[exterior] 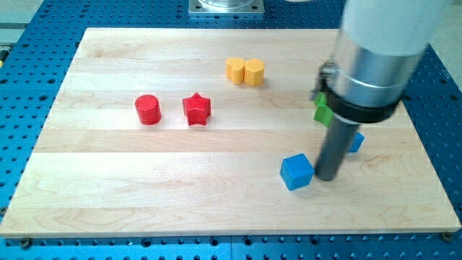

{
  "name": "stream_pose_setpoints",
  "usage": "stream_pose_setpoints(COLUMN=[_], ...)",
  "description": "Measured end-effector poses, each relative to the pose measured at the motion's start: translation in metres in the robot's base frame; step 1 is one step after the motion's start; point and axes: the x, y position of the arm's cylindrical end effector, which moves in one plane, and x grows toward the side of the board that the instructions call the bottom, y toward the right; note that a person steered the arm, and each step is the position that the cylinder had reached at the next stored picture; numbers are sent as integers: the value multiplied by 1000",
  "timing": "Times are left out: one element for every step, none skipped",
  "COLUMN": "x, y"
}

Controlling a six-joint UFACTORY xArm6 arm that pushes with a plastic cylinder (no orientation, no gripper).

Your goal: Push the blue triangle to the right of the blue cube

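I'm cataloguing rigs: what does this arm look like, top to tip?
A wide pale grey cylindrical arm housing ends in a black ring. Below it hangs a straight dark grey rod, down to my tip. No cables or markings show.

I have 1 view only, so no overlap with any second view. It looks down at a slant onto the wooden board [216,209] from beyond its near edge, facing the far edge, where a metal mount [227,6] shows. All 4 board edges are in frame; the near corners sit close to the view's bottom. Blue perforated bench [29,22] borders the board. My arm's housing [375,50] looms large at the view's top right, cut off by the frame.
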Motion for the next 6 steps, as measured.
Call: stream_pose_setpoints(x=[-5, -43, -64, -64, -57, -34], y=[89, 110, 80, 29, -26, -42])
